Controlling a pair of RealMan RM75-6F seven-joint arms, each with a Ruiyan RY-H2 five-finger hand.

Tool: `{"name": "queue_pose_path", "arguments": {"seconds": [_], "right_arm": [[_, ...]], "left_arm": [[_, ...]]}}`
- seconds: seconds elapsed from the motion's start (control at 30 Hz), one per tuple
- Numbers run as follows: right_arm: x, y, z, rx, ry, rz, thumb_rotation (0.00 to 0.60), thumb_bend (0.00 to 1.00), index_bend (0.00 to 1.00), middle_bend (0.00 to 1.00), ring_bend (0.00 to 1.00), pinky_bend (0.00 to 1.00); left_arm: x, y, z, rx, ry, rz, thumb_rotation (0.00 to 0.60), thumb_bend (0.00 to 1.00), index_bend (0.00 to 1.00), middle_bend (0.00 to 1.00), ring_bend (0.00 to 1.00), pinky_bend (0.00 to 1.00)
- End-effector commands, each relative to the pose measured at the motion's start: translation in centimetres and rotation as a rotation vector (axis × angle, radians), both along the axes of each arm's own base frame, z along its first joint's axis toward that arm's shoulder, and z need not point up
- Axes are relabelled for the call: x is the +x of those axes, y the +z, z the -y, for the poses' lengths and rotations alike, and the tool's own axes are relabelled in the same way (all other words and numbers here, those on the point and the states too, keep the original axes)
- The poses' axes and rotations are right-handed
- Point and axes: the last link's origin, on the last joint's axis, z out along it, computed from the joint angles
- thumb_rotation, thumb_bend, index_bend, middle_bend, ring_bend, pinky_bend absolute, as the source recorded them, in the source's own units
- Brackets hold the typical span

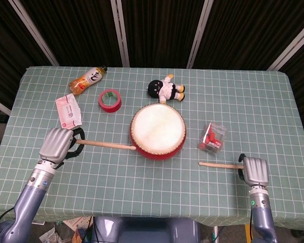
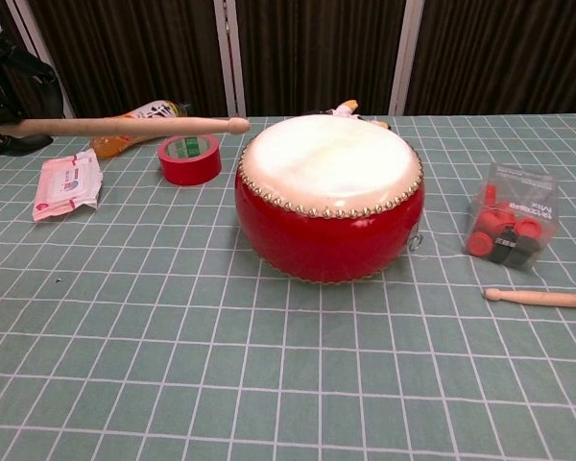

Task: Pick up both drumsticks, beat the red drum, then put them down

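table point(image 1: 273, 101) under both hands | red drum point(image 1: 158, 131) between the hands, nearer the left | left hand point(image 1: 55, 144) grips one drumstick point(image 1: 104, 145), raised off the cloth, tip just short of the drum rim | right hand point(image 1: 255, 170) over the butt of the second drumstick point(image 1: 219, 164) lying flat; cannot tell if it grips

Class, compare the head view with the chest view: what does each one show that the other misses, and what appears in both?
Only the head view shows the right hand at the end of the drumstick on the table, both forearms, and the whole black-haired doll.

Only the chest view shows the red drum's side wall from rim to base, and the held drumstick raised above the cloth.

Both show the drum, red tape roll, wipes pack, bottle, clear box of red pieces, and the left hand holding its stick.
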Motion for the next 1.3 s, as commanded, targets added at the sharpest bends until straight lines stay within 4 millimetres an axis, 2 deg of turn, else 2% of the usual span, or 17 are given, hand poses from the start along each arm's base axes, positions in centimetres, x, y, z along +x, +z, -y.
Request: {"name": "queue_pose_path", "arguments": {"seconds": [0.03,0.4,1.2,1.3], "right_arm": [[-0.4,-0.1,0.1,0.002,-0.015,-0.001,0.6,0.39,0.45,1.0,1.0,1.0],[-1.9,-1.4,0.3,-0.002,-0.085,0.008,0.6,0.39,0.45,1.0,1.0,1.0],[-3.0,-2.4,0.9,-0.004,-0.135,0.007,0.6,0.39,0.45,1.0,1.0,1.0],[-3.1,-2.7,0.9,-0.001,-0.141,0.008,0.6,0.39,0.49,1.0,1.0,1.0]], "left_arm": [[0.1,-0.1,0.0,-0.001,-0.001,0.001,0.6,0.55,0.76,1.0,1.0,1.0],[0.0,-0.7,0.2,-0.015,0.0,-0.003,0.6,0.55,0.76,1.0,1.0,1.0],[-0.3,-0.8,0.4,-0.017,0.005,-0.004,0.6,0.55,0.76,1.0,1.0,1.0],[-0.4,-0.8,0.4,-0.019,0.006,-0.005,0.6,0.55,0.76,1.0,1.0,1.0]]}}
